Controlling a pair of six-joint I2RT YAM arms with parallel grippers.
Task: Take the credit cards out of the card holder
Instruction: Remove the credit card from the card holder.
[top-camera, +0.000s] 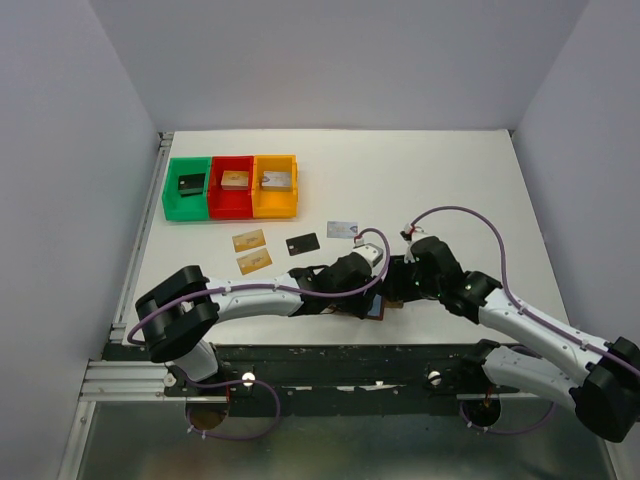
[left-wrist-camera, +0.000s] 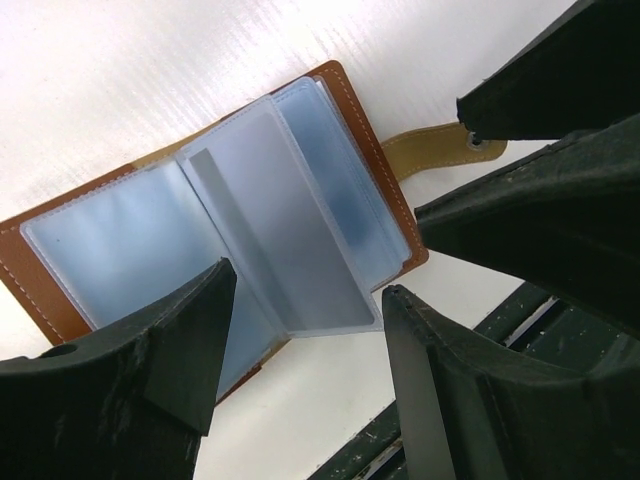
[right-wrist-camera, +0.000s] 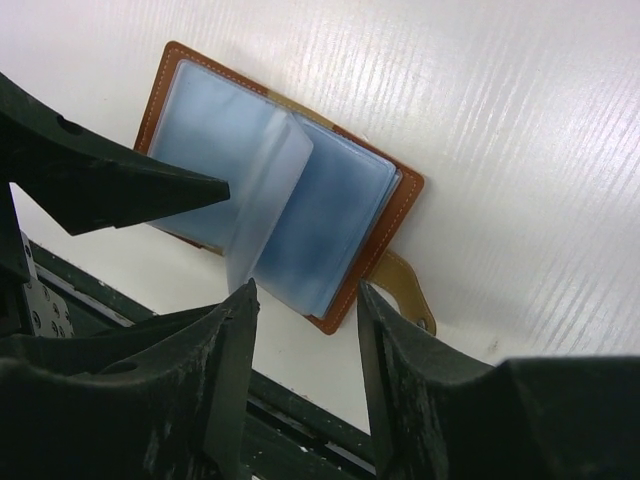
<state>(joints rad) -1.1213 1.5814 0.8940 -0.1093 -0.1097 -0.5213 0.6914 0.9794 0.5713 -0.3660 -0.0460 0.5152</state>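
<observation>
Card holder (top-camera: 378, 306) lies open and flat on the table (top-camera: 430, 180), at the near edge, right of centre, between the two grippers. Brown leather faces down, pale blue clear sleeves face up. One sleeve (left-wrist-camera: 270, 230) stands up off the stack at mid-page. The snap tab (left-wrist-camera: 440, 150) sticks out on the right arm's side. Can't tell whether any sleeve has a card in it.

Left gripper (left-wrist-camera: 307, 285): fingers apart, nothing clamped. The tips hang over the holder's near edge and the raised sleeve's free corner sits in the gap. Contact: can't tell.

Right gripper (right-wrist-camera: 305, 292): fingers apart, nothing gripped. The tips straddle the holder's edge, with the tab just beside one finger.

Each wrist view shows the other gripper's fingers close in across the holder.

Out on the table, beyond the holder:
- one tan-gold card (top-camera: 249, 240)
- second tan-gold card (top-camera: 254, 261) just nearer
- dark card (top-camera: 302, 244)
- whitish card (top-camera: 342, 229)

All lie flat, apart from each other and from the holder.

Far left, in a row with sides touching: green bin (top-camera: 172, 200), red bin (top-camera: 231, 205), orange bin (top-camera: 275, 206). Each has a card inside.
</observation>
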